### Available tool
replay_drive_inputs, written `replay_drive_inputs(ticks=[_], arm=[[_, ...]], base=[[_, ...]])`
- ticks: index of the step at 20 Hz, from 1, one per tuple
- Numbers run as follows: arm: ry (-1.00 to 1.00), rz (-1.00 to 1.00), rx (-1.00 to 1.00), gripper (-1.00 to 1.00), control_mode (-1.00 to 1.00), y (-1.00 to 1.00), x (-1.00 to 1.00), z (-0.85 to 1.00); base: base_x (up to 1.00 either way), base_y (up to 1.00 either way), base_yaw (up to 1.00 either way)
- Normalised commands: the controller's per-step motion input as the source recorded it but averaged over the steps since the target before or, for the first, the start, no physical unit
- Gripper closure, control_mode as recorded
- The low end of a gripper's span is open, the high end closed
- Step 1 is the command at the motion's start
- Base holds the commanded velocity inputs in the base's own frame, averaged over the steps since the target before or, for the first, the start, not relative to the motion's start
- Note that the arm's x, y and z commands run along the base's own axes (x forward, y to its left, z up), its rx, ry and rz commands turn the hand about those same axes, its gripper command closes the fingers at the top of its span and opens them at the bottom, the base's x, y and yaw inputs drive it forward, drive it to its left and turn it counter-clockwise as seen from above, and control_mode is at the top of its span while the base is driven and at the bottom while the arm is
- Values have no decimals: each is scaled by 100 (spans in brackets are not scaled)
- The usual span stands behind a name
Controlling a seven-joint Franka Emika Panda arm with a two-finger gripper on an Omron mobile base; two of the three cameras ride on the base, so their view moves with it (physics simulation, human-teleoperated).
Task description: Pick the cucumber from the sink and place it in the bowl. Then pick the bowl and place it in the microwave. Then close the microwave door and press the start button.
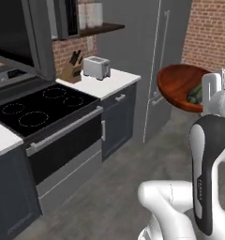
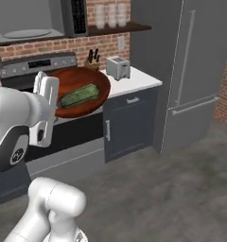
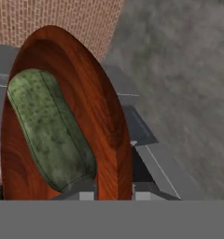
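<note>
Clamped on the rim of the bowl (image 3: 109, 116), the gripper (image 3: 114, 193) holds it aloft above the floor, the cucumber (image 2: 79, 96) lying inside

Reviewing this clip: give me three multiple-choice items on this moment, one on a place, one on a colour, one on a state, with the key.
1. Where is the cucumber?
A. on the stovetop
B. in the bowl
C. on the toaster

2. What colour is the bowl?
A. reddish-brown
B. white
C. blue

3. What state is the bowl in?
A. resting on the floor
B. sitting on the counter
C. held up by the pincer

Key: B, it lies inside the bowl; A, the wood-like surface is reddish-brown; C, the rim sits between the pincer's fingers, off any surface.
</note>
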Motion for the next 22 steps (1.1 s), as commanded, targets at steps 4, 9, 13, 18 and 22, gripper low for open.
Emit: replay_drive_inputs(ticks=[4, 9, 13, 18, 22], arm=[[0, 0, 0, 100, 100, 0, 0, 0], [0, 0, 0, 100, 100, 0, 0, 0], [0, 0, 0, 100, 100, 0, 0, 0], [0, 0, 0, 100, 100, 0, 0, 0], [0, 0, 0, 100, 100, 0, 0, 0]], base=[[33, -81, 65], [29, -74, 69], [24, -68, 71], [13, -81, 60], [11, -91, 37]])
